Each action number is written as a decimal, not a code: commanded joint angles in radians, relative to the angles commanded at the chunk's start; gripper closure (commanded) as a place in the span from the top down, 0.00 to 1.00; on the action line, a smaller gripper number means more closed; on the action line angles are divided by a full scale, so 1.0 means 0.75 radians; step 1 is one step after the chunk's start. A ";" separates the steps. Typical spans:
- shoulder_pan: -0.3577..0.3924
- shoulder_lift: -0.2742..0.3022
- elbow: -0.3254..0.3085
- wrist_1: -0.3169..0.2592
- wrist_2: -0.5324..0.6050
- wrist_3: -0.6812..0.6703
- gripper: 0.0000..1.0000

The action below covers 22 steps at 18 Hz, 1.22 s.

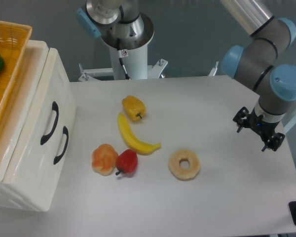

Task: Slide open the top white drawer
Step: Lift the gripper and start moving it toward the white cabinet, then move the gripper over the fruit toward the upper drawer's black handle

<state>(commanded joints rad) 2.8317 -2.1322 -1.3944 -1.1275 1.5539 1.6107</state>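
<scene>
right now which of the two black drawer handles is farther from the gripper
The upper handle, on the top white drawer. It sits nearer the cabinet's top edge, left of the lower handle, so farther from the gripper at the table's right side.

Toy food [133, 138] between pincer [259, 132], drawer [49, 123]

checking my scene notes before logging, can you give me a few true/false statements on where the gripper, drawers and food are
1. The gripper hangs at the right side of the table, far from the top white drawer. True.
2. The top white drawer is pulled fully out. False: its front lies about level with the lower white drawer.
3. The banana lies between the yellow bell pepper and the doughnut. True.
4. The fingers grip the red pepper. False: it lies on the table, beside the orange pastry.
5. An orange wicker basket sits atop the cabinet. True.
</scene>
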 joint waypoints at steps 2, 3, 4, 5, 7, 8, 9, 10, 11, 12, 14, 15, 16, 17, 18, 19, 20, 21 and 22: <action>0.000 0.002 0.000 -0.002 0.000 0.002 1.00; -0.002 0.004 0.000 -0.002 0.000 -0.002 1.00; -0.010 0.006 0.000 -0.002 0.000 -0.002 1.00; -0.018 0.010 0.000 0.000 0.002 0.002 1.00; -0.027 0.027 -0.016 0.002 0.035 0.016 1.00; -0.033 0.043 -0.037 0.008 0.031 0.033 1.00; -0.037 0.069 -0.079 0.016 0.029 0.045 1.00; -0.037 0.094 -0.110 0.020 0.029 0.045 1.00; -0.037 0.110 -0.127 0.022 0.031 0.023 1.00; -0.039 0.125 -0.129 0.025 0.041 -0.008 1.00; -0.047 0.139 -0.141 0.029 0.041 -0.055 1.00; -0.053 0.153 -0.159 0.029 0.043 -0.045 1.00; -0.061 0.170 -0.186 0.029 0.043 -0.053 1.00; -0.074 0.182 -0.212 0.025 0.051 -0.057 1.00; -0.078 0.198 -0.243 0.027 0.051 -0.057 1.00; -0.076 0.223 -0.286 0.027 0.047 -0.055 1.00; -0.078 0.247 -0.319 0.027 0.049 -0.059 1.00; -0.086 0.264 -0.337 0.021 0.053 -0.076 1.00; -0.108 0.276 -0.342 0.006 0.053 -0.118 1.00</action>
<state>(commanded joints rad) 2.7506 -1.9252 -1.6505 -1.1228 1.5938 1.5220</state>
